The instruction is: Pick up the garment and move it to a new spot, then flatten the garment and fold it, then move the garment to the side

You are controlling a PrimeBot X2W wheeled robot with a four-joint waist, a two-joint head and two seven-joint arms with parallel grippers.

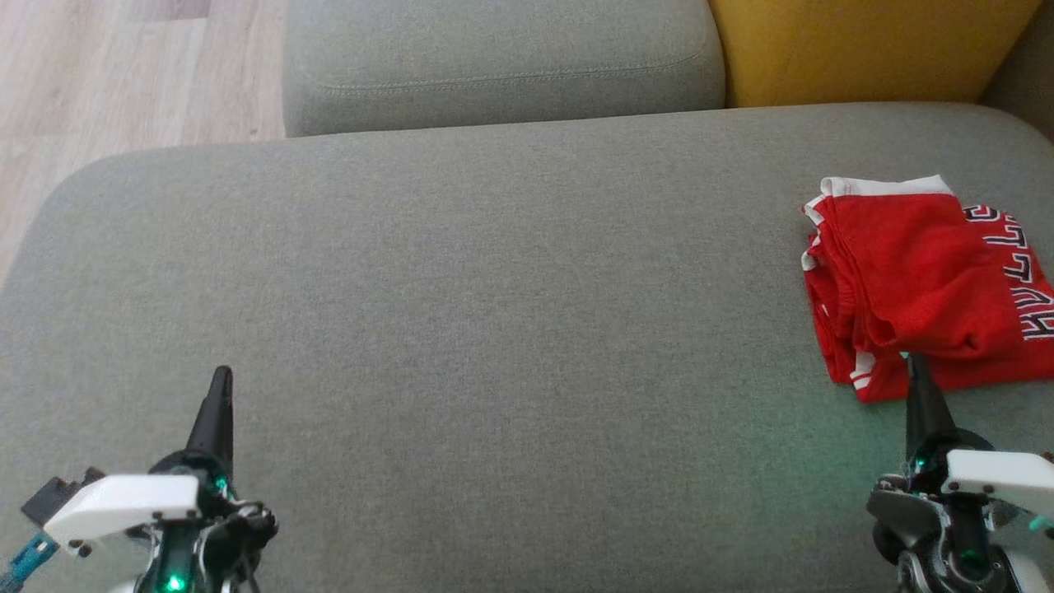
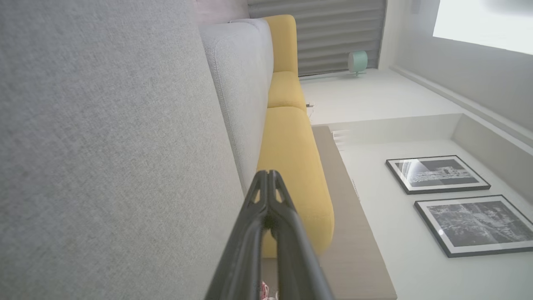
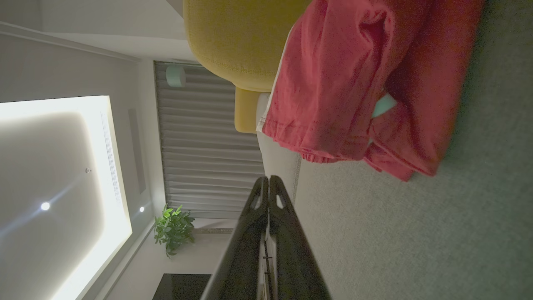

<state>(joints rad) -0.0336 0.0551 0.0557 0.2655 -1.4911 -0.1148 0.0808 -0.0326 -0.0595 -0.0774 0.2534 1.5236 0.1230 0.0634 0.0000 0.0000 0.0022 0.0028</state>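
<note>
Right gripper (image 1: 912, 362) and left gripper (image 1: 222, 375) each sit pinched together, empty; garment (image 1: 906, 272) runs off-frame.

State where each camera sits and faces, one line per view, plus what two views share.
Head view: on the head, looking forward and down at the grey sofa seat and red garment; left gripper lower left, right gripper lower right.
Left wrist view: on the left wrist, rolled sideways, looking along its shut fingers toward a yellow cushion and framed pictures.
Right wrist view: on the right wrist, rolled sideways, looking along its shut fingers at the garment.
Shared: head and right wrist views both show the garment and right gripper.
</note>
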